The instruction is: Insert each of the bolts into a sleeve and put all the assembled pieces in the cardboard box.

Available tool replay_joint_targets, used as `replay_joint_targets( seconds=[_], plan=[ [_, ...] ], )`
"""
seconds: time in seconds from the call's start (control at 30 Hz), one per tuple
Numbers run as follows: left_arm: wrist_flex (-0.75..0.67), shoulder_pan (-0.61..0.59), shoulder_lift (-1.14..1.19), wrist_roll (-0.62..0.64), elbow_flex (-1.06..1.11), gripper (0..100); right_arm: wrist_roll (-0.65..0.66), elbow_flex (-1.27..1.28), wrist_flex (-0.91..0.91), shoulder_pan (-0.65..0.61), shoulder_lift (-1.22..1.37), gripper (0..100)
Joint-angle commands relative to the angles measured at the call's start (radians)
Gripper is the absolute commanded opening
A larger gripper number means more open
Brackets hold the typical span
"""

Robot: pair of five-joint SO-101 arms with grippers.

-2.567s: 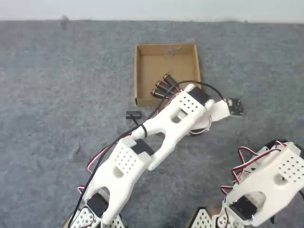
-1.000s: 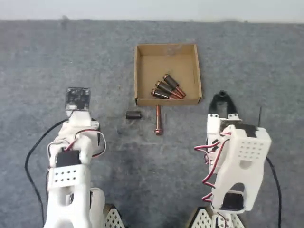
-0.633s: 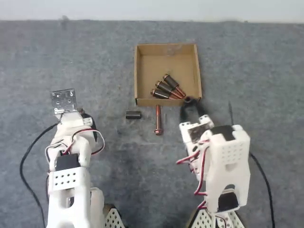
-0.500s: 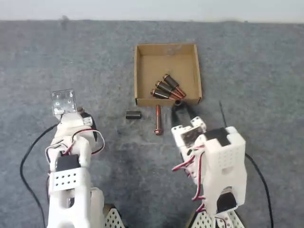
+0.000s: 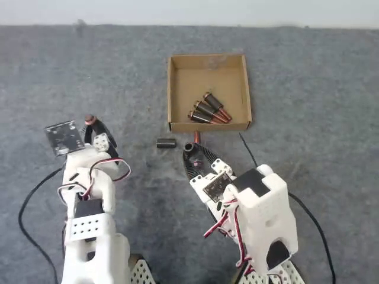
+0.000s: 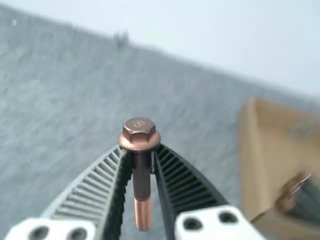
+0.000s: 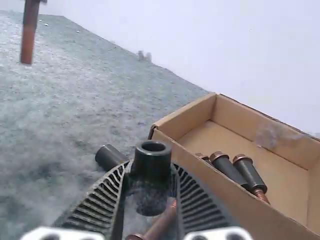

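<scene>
**Bolt and sleeve both gripped, not yet mated**

We are recording the left claw as closed on the held bolt. It is clamping the shank, and the flanged head is standing just clear of the fingertips. The right claw is likewise closed and is gripping the held sleeve upright, with its open bore facing up.

The two claws are sitting well apart over the counter. In the high view the held bolt is lying off to the left of the held sleeve and slightly farther from the arm bases. We are judging the bolt's long axis to be near upright, head up and threaded end down, so it is running roughly parallel to the sleeve's bore. On that reading, the coming move is turning on closing the sideways gap and bringing the threaded end in line above the bore.

A loose sleeve is lying on its side just beside the right claw. A loose bolt is lying under that claw, pointing toward the cardboard box. Three assembled pieces are already resting inside the box.
</scene>
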Motion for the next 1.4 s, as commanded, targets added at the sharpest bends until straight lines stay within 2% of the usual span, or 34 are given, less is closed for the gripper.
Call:
replay_joint_targets(
  seconds=[0.0, 0.2, 0.37, 0.5, 0.63, 1.07, 1.27, 1.37],
  plan=[
    [-0.127, 0.081, -0.031, 0.074, -0.013, 1, 0.014, 0.003, -0.024, -0.008, -0.059, 0.6],
    [-0.199, 0.262, -0.037, 0.078, -0.028, 1, 0.012, 0.005, -0.024, -0.007, -0.056, 0.6],
    [-0.196, 0.359, -0.034, 0.078, -0.081, 1, 0.012, 0.005, -0.024, -0.007, -0.056, 0.6],
    [-0.054, 0.437, -0.037, 0.083, -0.160, 1, 0.012, 0.005, -0.024, -0.007, -0.056, 0.6],
    [0.075, 0.511, -0.037, 0.186, -0.246, 1, 0.012, 0.006, -0.024, -0.007, -0.056, 0.6],
    [0.077, 0.577, -0.029, 0.209, -0.248, 1, 0.011, 0.023, -0.024, -0.012, -0.056, 0.6],
    [-0.051, 0.608, -0.025, 0.204, -0.185, 1, 0.011, 0.026, -0.028, -0.008, -0.056, 0.6],
    [-0.057, 0.606, 0.025, 0.164, -0.188, 1, 0.011, 0.026, -0.030, -0.008, -0.056, 0.6]
  ],
)
